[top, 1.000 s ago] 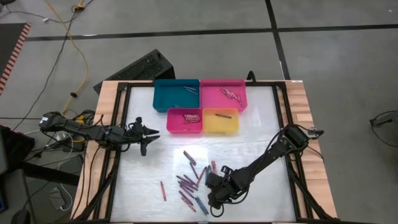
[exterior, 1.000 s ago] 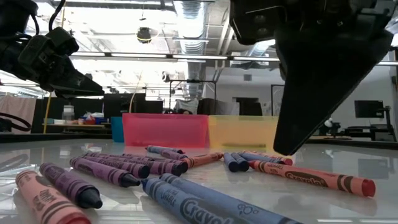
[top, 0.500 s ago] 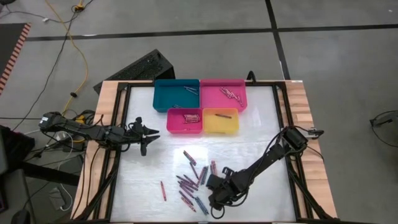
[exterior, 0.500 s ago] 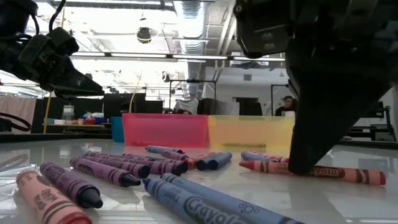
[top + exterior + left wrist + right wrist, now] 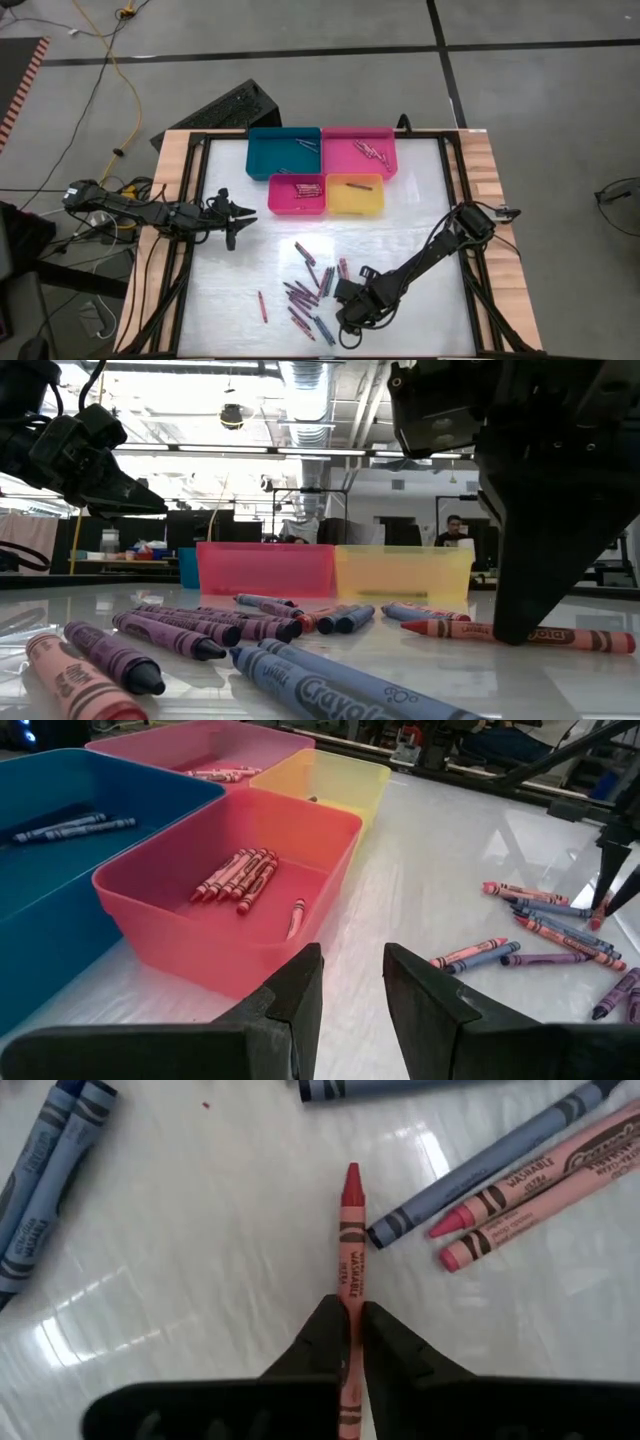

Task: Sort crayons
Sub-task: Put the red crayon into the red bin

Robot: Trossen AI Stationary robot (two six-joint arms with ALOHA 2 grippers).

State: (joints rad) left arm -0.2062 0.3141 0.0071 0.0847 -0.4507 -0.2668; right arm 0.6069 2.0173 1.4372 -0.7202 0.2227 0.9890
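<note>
Several crayons (image 5: 310,290), red, purple and blue, lie scattered flat on the white table near its front. My right gripper (image 5: 345,305) points steeply down among them, shut on a red crayon (image 5: 349,1230) that lies on the table. The low view shows that crayon (image 5: 585,639) under the dark fingers (image 5: 525,600). At the table's left, my left gripper (image 5: 235,212) hovers open above the table, with nothing between its fingers (image 5: 352,990). It points at the red tray (image 5: 150,915). My right gripper pinches the red crayon between its two fingers at about the middle of the wrapped shaft (image 5: 346,1285), one finger on each long side. The fingers come from above, steeply slanted, and lie across the crayon. The crayon lies flat on the table.
Four trays stand at the far middle: teal (image 5: 284,152), pink (image 5: 358,135), red (image 5: 297,205) and yellow (image 5: 355,207), each with some crayons inside. A lone crayon (image 5: 263,306) lies left of the pile. Wooden rails edge the table on both sides.
My right gripper has sunk a little and shifted toward the table's right edge along the red crayon. The red crayon has slid slightly the same way. Two blue crayons beside it have turned and moved toward the left.
</note>
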